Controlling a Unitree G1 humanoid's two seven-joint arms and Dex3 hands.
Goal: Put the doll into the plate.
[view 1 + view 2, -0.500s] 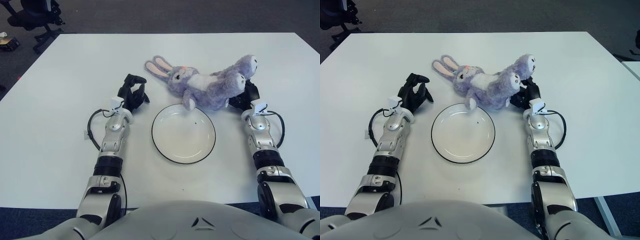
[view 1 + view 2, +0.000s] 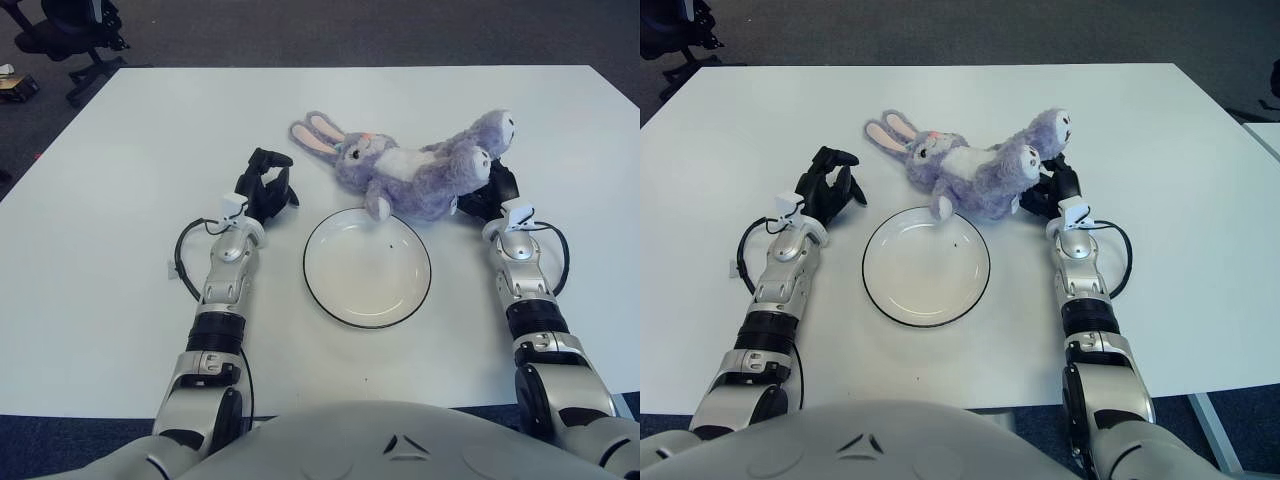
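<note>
Nothing has shifted since half a second ago: both arms and the toy sit exactly where they were. One doll [image 2: 410, 172], a fluffy lilac-grey plush rabbit with long pink-lined ears and a white belly, lies on its back on the white table [image 2: 120, 150], just beyond the plate [image 2: 367, 268], one paw overlapping the far rim. One plate too: round, glossy white, thin dark edge, nothing inside it. Right hand [image 2: 488, 196] is tucked against the doll's hind end, black fingers pressed into the fur; whether they actually grip, I cannot tell. Left hand [image 2: 265, 186] shows left of the plate, fingers curled loosely, holding nothing. Beyond the tabletop, dark grey carpet and one black office chair [image 2: 75, 30] at the far left corner.
</note>
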